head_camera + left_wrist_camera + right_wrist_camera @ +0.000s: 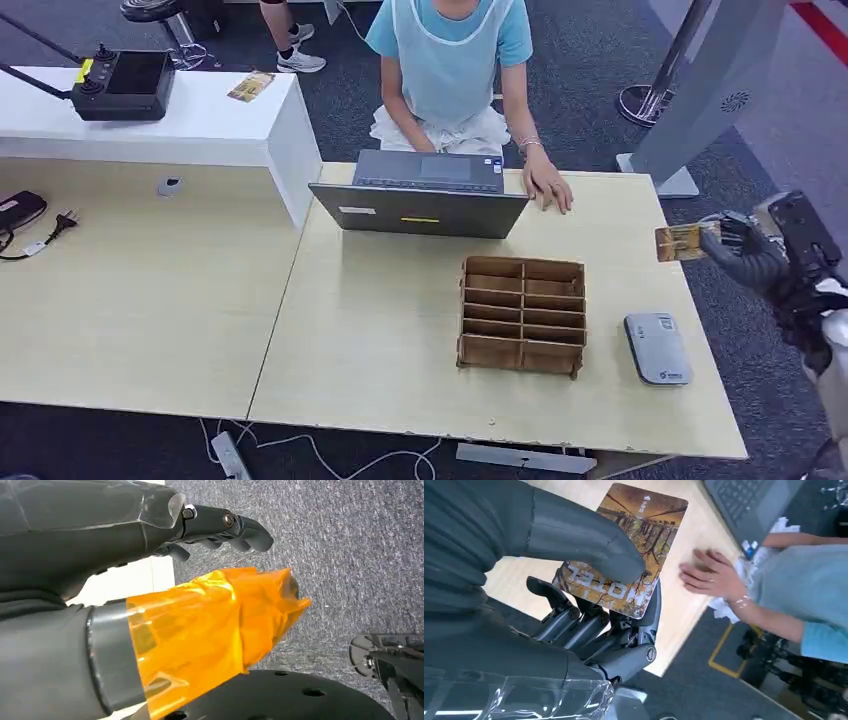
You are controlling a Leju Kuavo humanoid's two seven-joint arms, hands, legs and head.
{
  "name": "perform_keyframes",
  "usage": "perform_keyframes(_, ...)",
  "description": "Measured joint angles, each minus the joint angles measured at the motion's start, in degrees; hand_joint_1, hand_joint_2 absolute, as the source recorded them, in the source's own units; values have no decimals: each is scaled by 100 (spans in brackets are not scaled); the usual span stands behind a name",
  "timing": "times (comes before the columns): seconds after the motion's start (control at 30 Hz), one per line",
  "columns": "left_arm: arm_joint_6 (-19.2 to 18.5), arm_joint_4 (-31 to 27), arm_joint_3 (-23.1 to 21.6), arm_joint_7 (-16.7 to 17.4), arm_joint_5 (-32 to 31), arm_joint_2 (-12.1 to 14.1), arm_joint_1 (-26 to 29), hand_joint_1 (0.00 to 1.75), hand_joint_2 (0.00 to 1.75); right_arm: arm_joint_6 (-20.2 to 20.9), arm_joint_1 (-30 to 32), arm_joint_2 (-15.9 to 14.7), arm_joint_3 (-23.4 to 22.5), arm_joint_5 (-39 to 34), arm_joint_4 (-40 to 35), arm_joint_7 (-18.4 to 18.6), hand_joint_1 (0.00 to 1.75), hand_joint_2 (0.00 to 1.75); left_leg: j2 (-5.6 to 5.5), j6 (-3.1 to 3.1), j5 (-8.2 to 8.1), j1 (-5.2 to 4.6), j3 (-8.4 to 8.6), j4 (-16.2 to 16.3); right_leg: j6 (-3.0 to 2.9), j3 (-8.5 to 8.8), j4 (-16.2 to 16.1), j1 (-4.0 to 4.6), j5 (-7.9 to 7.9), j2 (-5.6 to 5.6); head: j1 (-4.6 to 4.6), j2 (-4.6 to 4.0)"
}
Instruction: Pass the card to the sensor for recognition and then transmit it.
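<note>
Right hand (752, 255) pinching a hotel key card (681, 241) between thumb and fingers (574, 622), held in the air past the right edge of the table (380, 330), well apart from the grey card sensor (657, 348) lying flat beside a wooden compartment organizer (522, 314). Left hand (220, 527) over carpet, fingers open, holding nothing.

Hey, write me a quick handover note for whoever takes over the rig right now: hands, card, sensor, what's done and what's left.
Right robot hand: holds the card, thumb on top, off the table's right edge.
Left robot hand: holds nothing, fingers open, hanging over the carpet.
Sensor: grey pad on the table, right of the wooden organizer.
Person's hand rests on the table beside the laptop.
Done: card picked up.
Left: bring the card over the sensor, then pass it on.
</note>
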Motion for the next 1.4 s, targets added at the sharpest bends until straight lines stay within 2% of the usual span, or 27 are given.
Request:
perform_keyframes(0.27, -7, 0, 0, 0, -20, 0, -4, 0, 0, -153, -989, 267, 521, 282, -112, 171, 175, 175, 0, -2, 5, 1, 1, 0, 0, 0, 3, 1, 2, 1, -2, 0)
perform_keyframes(0.47, -11, 0, 0, 31, -37, -2, -15, 0, 0, -918, -1748, 653, 1092, 1272, -127, 400, 175, 175, 3, -4, 6, 3, 3, 0, 1, 0, 4, 2, 3, 5, 0, 0)
perform_keyframes(0.67, -28, 0, 0, 37, -63, -4, -19, 0, 0, -1322, -2388, 1141, 1657, 2066, -116, 612, 175, 175, 2, -5, 7, 4, 3, 0, 0, -2, 6, 3, 4, 6, 0, 0)
perform_keyframes(0.8, -63, 0, -4, 52, -96, -7, -20, 0, 0, -1796, -2758, 1432, 2008, 2917, -77, 859, 175, 175, 3, -5, 7, 4, 3, 0, 0, -3, 7, 3, 4, 7, 0, 0)
perform_keyframes(0.93, -94, 0, -20, 52, -122, -7, -20, 0, 0, -1943, -3048, 1711, 2236, 3392, -18, 994, 175, 175, 3, -5, 7, 4, 3, 0, 0, -3, 7, 3, 4, 7, 0, 0)
perform_keyframes(1.27, -125, 0, -125, 52, -181, -4, -21, 0, 0, -2042, -3531, 2193, 2654, 4472, 315, 1069, 175, 175, 3, -5, 7, 4, 3, 0, 0, -3, 7, 3, 4, 7, 0, 0)
perform_keyframes(1.4, -155, 0, -168, 52, -240, -7, -20, 0, 0, -2333, -3642, 2357, 2791, 4955, 536, 1106, 175, 175, 1, -5, 7, 4, 3, 0, 0, -3, 7, 3, 4, 6, 0, 0)
